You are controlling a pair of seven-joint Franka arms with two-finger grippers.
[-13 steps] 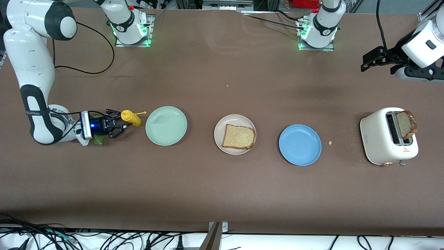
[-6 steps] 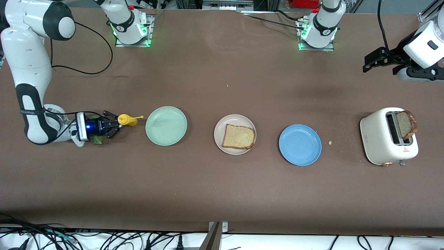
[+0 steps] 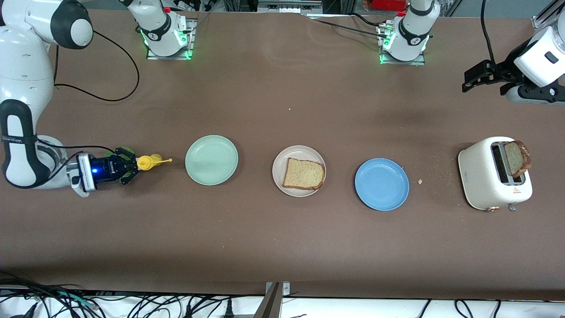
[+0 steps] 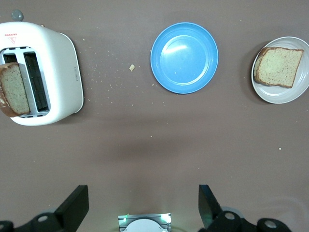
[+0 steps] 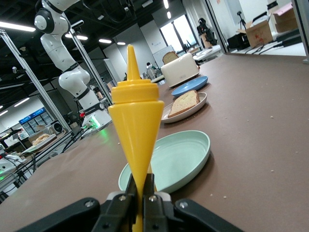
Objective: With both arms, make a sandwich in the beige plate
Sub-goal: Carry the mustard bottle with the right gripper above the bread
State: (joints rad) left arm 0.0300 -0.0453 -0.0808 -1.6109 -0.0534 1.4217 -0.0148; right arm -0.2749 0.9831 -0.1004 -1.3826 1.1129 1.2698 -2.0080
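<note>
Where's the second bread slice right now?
The second bread slice stands in a slot of the white toaster at the left arm's end of the table, beside the blue plate.

A robotics lab is shown: two arm bases (image 3: 167,33) are bolted to a brown-covered table (image 3: 282,247), loose cables (image 3: 88,304) are seen along its edge, and another arm (image 5: 63,58) stands under ceiling strip lights.

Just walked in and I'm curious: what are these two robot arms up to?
The right gripper, low at its end of the table, has shut on a yellow squeeze bottle. The left gripper waits open high above bare table. One brown bread slice lies on the beige plate.
</note>
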